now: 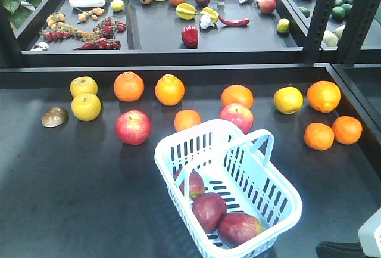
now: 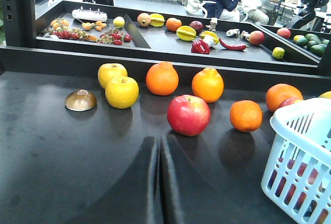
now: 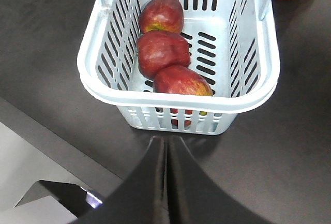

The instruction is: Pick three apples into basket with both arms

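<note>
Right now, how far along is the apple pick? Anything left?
Looks done: three dark red apples lie in a row inside the basket. Nothing is in hand: the left tool and right tool both look shut and empty, clear of the fruit. The lighter red apples on the table are not task items. Nothing visible remains to pick.

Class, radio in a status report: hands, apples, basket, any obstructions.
Left hand shut, empty. Right hand shut, empty. Three dark red apples inside pale blue slotted plastic basket. Nothing obstructing.
</note>
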You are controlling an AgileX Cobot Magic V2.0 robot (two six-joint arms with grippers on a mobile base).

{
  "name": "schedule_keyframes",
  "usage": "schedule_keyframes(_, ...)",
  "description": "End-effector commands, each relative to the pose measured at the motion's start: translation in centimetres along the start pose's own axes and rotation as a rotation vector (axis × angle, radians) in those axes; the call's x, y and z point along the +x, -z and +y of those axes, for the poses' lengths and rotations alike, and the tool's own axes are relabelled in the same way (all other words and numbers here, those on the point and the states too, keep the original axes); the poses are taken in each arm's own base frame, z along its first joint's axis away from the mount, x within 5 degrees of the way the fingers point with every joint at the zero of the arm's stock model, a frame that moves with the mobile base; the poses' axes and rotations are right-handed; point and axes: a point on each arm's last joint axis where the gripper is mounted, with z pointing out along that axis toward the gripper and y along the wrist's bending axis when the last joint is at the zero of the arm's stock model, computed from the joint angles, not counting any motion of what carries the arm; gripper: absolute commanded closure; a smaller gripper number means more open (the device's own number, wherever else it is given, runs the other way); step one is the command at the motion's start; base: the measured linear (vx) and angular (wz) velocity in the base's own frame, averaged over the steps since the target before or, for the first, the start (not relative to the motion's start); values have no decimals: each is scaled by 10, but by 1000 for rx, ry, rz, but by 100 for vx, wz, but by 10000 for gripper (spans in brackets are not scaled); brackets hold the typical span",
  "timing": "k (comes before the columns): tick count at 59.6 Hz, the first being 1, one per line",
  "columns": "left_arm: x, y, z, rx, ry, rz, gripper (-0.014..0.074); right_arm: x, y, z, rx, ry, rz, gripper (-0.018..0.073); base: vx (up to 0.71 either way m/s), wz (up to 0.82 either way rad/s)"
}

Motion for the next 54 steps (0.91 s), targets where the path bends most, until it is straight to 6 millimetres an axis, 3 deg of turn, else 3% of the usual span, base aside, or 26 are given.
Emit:
schedule_keyframes(1,-16,4,-1,0,11,-119,602,-12,4,-2,18,-3,-70,564,0,0)
schedule_keyframes(20,-16,4,-1,0,11,-119,602,-11,3,-2,23,7,-66,564,0,0)
schedule_keyframes(27,-16,4,-1,0,11,-119,602,2,-5,-4,44,-1,-79,564,0,0)
schedule_keyframes(36,-16,4,-1,0,11,-119,602,19,-12,-9,117,-84,-246,564,0,0)
schedule_keyframes(46,-16,4,-1,0,11,-119,602,34,-7,-12,173,-183,-470,564,0,0)
schedule_keyframes(54,-16,4,-1,0,11,-119,602,47,-5,-12,199,-222,-538,564,0,0)
